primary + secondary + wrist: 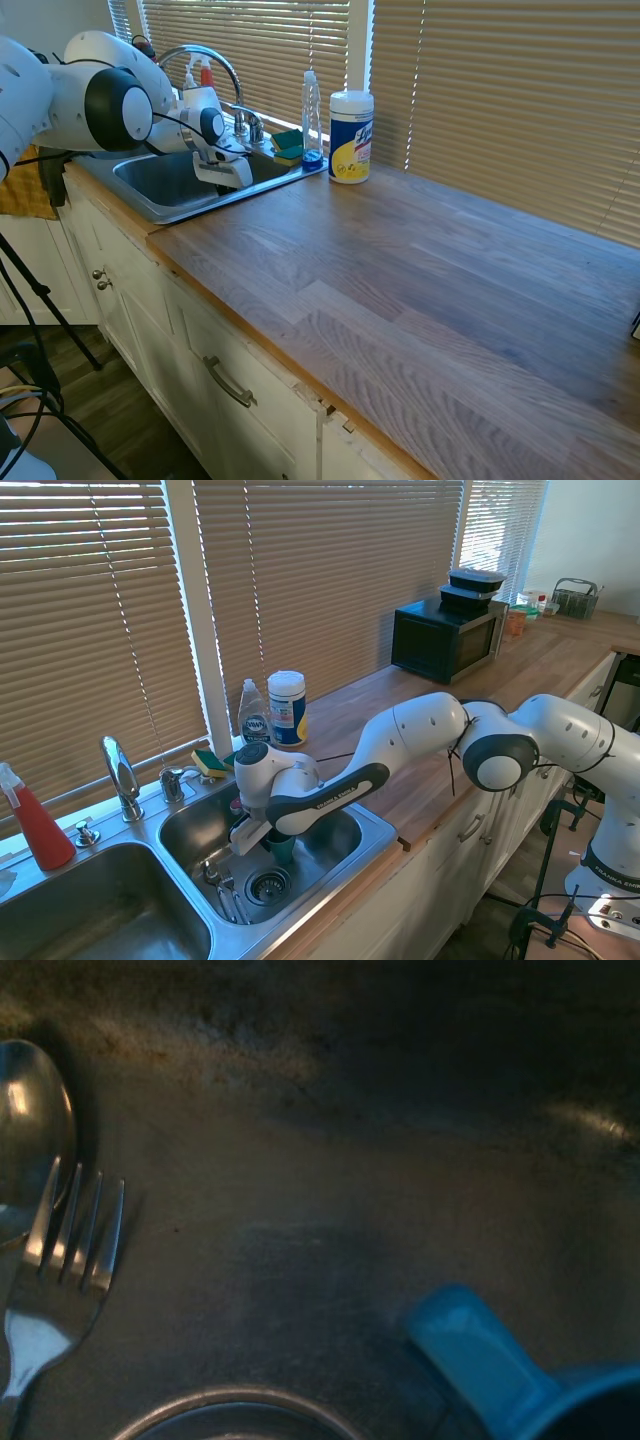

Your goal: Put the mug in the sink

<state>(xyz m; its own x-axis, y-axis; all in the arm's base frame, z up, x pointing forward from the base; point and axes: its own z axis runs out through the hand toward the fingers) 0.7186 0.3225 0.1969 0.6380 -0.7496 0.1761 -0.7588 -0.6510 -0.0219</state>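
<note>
Mug (281, 846) in sink (375, 832) basin under gripper (268, 836), beside drain (267, 886); fork (60, 1260) nearby.

Wipes canister (351, 137) beside dish soap bottle (312, 118); sponge (288, 146) nearby; fork (60, 1260), spoon (30, 1130) overlapping.

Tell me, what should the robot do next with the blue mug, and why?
Probably lower it a little more and then open the fingers. The mug hangs under the gripper, already inside the right basin of the sink, near the drain and the fork.

one mug (281, 846), one fork (62, 1260), one spoon (30, 1130)
</note>
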